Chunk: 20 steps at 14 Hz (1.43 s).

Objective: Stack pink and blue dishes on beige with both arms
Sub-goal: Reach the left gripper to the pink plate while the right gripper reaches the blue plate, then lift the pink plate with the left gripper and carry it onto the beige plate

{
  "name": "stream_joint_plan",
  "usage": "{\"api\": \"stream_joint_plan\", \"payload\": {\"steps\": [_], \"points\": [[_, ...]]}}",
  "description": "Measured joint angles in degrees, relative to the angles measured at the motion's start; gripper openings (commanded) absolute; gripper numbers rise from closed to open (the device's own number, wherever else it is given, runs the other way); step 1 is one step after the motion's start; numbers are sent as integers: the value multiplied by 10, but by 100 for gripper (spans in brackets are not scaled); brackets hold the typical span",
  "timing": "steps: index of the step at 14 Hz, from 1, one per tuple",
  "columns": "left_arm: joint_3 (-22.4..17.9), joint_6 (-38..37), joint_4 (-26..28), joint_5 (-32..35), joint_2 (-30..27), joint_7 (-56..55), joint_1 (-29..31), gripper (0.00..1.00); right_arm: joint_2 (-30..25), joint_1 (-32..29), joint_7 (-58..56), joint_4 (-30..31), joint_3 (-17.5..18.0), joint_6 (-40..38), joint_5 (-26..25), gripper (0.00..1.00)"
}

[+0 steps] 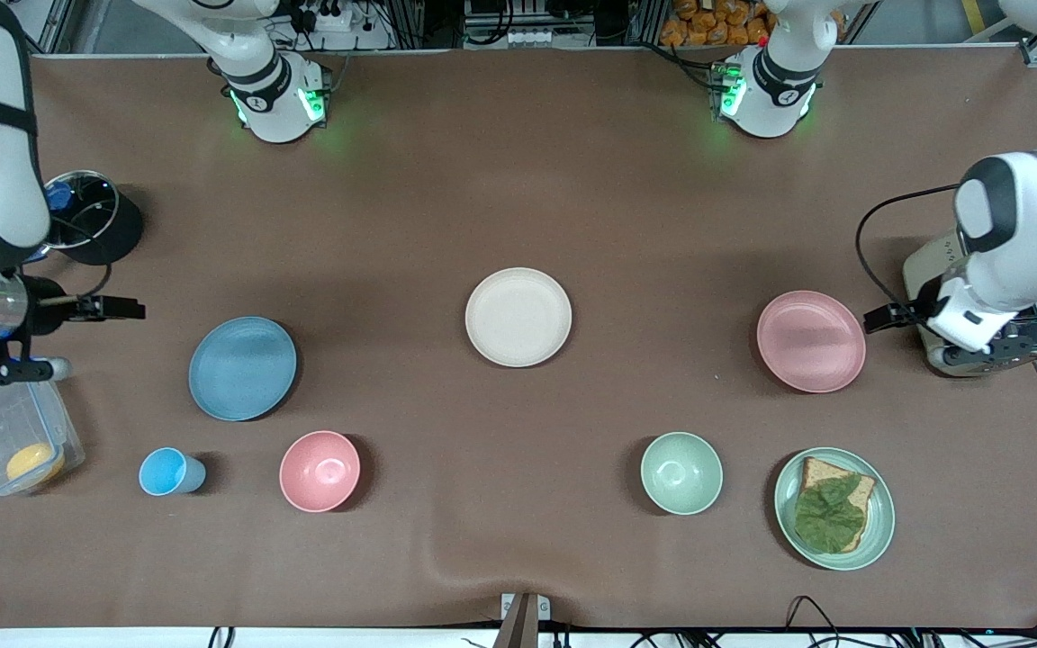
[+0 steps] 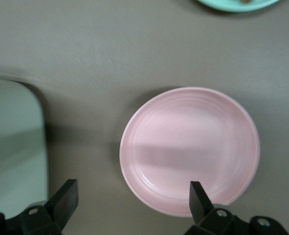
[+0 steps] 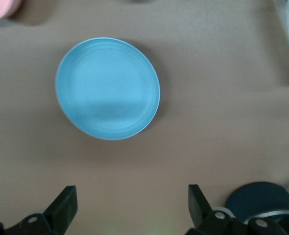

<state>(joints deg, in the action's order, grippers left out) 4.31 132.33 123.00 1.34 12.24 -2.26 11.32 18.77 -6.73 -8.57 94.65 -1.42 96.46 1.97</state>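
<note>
Left wrist view: pink plate under spread left tool

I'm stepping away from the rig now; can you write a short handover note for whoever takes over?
Left gripper: open, empty, up beside the pink plate at the left arm's end.
Right gripper: open, empty, up beside the blue plate at the right arm's end.
Beige plate: mid-table between the two, bare.
Done: nothing stacked, nothing grasped.
Left: pick up each plate and stack both on the beige plate.
</note>
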Motion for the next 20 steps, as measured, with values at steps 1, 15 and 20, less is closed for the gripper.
{"api": "stream_joint_plan", "payload": {"steps": [1, 15, 20], "points": [[0, 33, 21, 2, 11, 1, 4, 100, 8, 0, 0, 22, 0, 32, 0, 100], [3, 119, 33, 20, 107, 19, 41, 0, 112, -8, 0, 136, 1, 257, 3, 100], [7, 118, 27, 20, 107, 20, 41, 0, 143, -8, 0, 118, 4, 273, 9, 100]]}}
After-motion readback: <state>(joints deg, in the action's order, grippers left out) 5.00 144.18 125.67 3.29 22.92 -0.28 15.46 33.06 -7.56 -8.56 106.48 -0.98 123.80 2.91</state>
